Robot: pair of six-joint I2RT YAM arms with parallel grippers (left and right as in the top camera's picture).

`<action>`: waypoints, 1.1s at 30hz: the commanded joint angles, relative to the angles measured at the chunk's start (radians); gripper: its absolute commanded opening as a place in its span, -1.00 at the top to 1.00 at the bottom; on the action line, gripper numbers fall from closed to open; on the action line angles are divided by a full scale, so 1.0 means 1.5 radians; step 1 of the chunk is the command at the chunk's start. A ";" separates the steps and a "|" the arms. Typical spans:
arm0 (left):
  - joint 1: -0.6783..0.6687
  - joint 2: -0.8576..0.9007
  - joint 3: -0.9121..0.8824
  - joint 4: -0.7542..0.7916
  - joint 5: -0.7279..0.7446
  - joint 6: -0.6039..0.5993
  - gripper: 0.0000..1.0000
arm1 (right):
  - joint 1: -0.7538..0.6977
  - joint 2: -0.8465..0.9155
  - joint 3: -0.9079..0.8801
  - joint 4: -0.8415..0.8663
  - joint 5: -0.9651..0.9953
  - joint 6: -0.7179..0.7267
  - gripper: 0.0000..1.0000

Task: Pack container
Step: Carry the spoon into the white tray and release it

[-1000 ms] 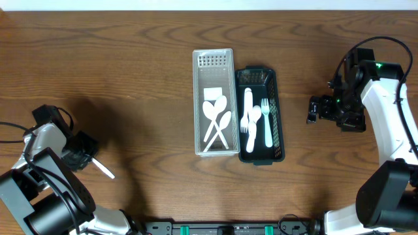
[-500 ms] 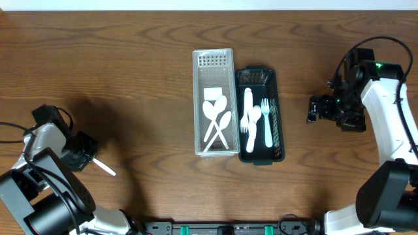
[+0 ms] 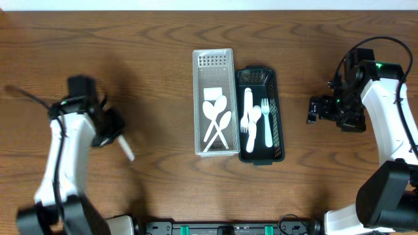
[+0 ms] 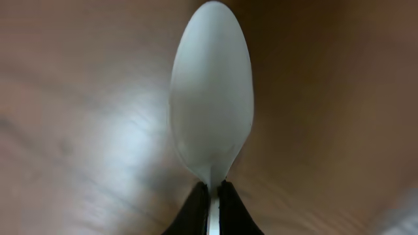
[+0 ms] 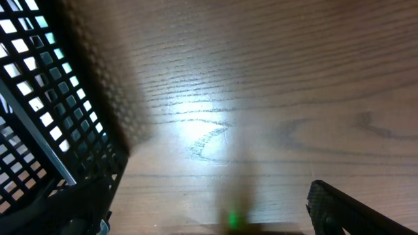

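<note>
A white plastic spoon (image 3: 127, 150) hangs from my left gripper (image 3: 117, 139), which is shut on its handle over the left half of the table. In the left wrist view the spoon's bowl (image 4: 211, 98) points away from me, with the dark jaws of the left gripper (image 4: 213, 196) pinching its neck. The clear white container (image 3: 196, 104) at the table's middle holds a few white spoons (image 3: 215, 121). Beside it on the right, the black container (image 3: 281, 130) holds white forks (image 3: 256, 117). My right gripper (image 3: 313, 109) is open and empty, to the right of the black container (image 5: 59, 98).
The two containers stand side by side, touching, their long sides running front to back. Bare wooden tabletop (image 3: 150, 78) lies between my left gripper and the white container. The right arm (image 3: 385, 111) reaches in from the right edge.
My left arm has swung from the table's lower-left corner up and to the right, carrying the spoon closer to the containers. The right arm has stayed still.
</note>
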State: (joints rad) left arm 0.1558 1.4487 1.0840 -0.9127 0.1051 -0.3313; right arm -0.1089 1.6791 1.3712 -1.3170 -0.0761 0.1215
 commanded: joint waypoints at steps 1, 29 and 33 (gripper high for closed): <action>-0.119 -0.055 0.085 -0.032 0.008 0.016 0.89 | 0.004 0.000 0.000 -0.004 -0.005 -0.002 -0.99; -0.504 0.230 0.197 0.142 -0.016 0.059 0.56 | 0.004 0.000 0.000 -0.007 -0.005 -0.002 -0.98; -0.503 0.213 0.204 0.143 -0.043 0.059 0.41 | 0.004 0.000 0.000 -0.007 -0.005 -0.002 -0.99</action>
State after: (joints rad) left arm -0.6041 1.8034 1.3697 -0.6979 0.0906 -0.2527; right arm -0.1089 1.6791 1.3712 -1.3251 -0.0765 0.1215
